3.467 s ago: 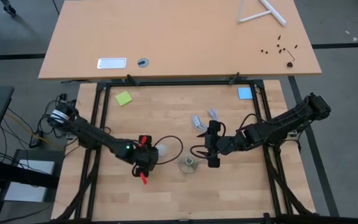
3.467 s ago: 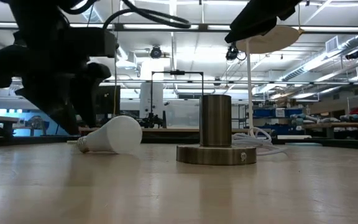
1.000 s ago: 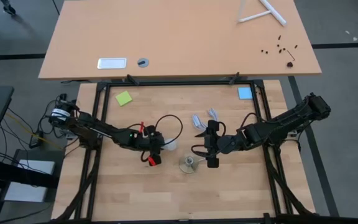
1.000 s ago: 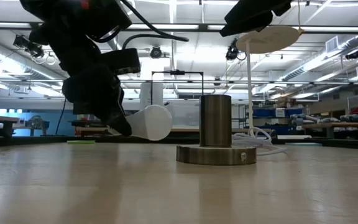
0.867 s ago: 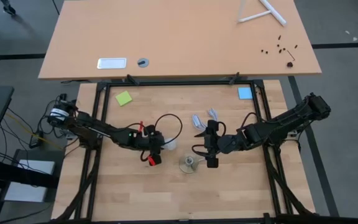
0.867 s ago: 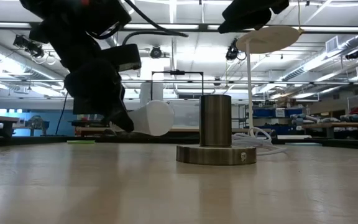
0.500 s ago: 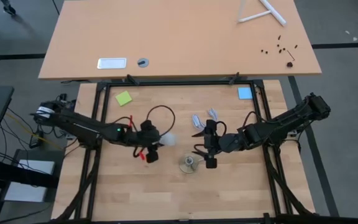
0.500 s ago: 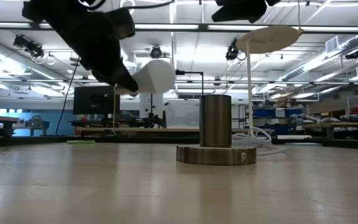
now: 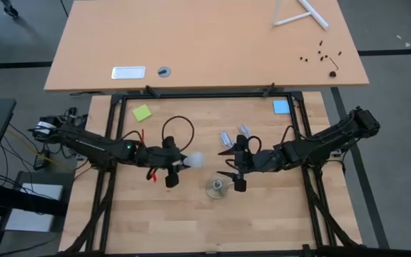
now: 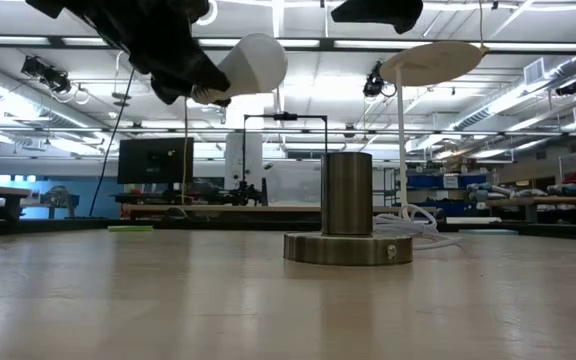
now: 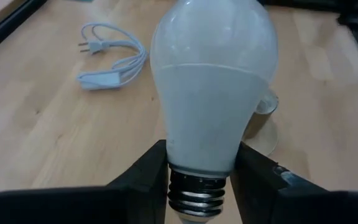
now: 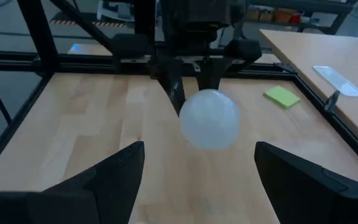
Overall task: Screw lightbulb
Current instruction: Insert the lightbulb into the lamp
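The white frosted lightbulb (image 9: pixel 195 160) hangs in the air above the table, left of the socket, with my left gripper (image 9: pixel 180 164) shut on it. In the low view the lightbulb (image 10: pixel 253 62) is well above the top of the metal socket (image 10: pixel 349 215). The socket (image 9: pixel 216 188) stands upright on its round base on the wood. My right gripper (image 9: pixel 225 163) hovers open, just right of the bulb and above the socket. Its fingers (image 12: pixel 132 155) point at the bulb's round end (image 12: pixel 210 118) without touching it. My left gripper pinches the bulb's narrow neck (image 11: pixel 197 163), just above the metal screw thread, between its two fingers (image 11: pixel 151 168). The fingers come from the table's left. The bulb sticks out ahead of them, lifted clear, with its round end (image 11: pixel 211 37) toward my right gripper.
A white cord with a plug and switch (image 9: pixel 235 134) lies on the table just beyond the socket. A green note (image 9: pixel 142 113) and a blue note (image 9: pixel 281 107) lie near the far corners. The black frame (image 9: pixel 205 95) bounds the work area.
My left gripper has risen with the lightbulb. The bulb has gone from lying on the table to well above the socket's top, now held in the gripper.
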Controlling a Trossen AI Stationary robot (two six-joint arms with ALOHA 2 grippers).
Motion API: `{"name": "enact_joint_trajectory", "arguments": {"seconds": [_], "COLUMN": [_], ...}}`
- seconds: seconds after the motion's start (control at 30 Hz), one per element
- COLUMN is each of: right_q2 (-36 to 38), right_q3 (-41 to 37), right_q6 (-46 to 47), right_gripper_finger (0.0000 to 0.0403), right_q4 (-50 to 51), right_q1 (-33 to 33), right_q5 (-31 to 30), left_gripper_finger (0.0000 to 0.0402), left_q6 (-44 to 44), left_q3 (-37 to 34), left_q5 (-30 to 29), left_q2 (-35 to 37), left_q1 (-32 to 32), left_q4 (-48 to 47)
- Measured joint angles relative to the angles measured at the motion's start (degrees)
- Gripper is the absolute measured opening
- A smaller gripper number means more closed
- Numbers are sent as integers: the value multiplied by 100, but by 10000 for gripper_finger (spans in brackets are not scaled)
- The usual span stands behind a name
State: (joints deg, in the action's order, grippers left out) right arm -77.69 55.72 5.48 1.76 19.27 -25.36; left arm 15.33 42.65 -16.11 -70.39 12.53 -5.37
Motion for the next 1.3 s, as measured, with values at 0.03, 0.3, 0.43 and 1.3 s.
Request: {"name": "enact_joint_trajectory", "arguments": {"seconds": [0.03,0.3,0.43,1.3], "right_q2": [0,0,0,0], "right_q3": [0,0,0,375], "right_q6": [-57,-835,-972,-222], "right_gripper_finger": [314,310,303,341], "right_q4": [-24,-305,-458,-75], "right_q1": [0,0,0,-109], "right_q5": [0,0,0,-175], "left_gripper_finger": [136,136,136,136], "left_q6": [-2,-42,-50,-321], "left_q3": [0,0,0,0], "left_q5": [38,232,239,440], "left_q2": [0,-4,-4,-11], "left_q1": [0,1,1,0], "left_q4": [54,307,395,599]}}
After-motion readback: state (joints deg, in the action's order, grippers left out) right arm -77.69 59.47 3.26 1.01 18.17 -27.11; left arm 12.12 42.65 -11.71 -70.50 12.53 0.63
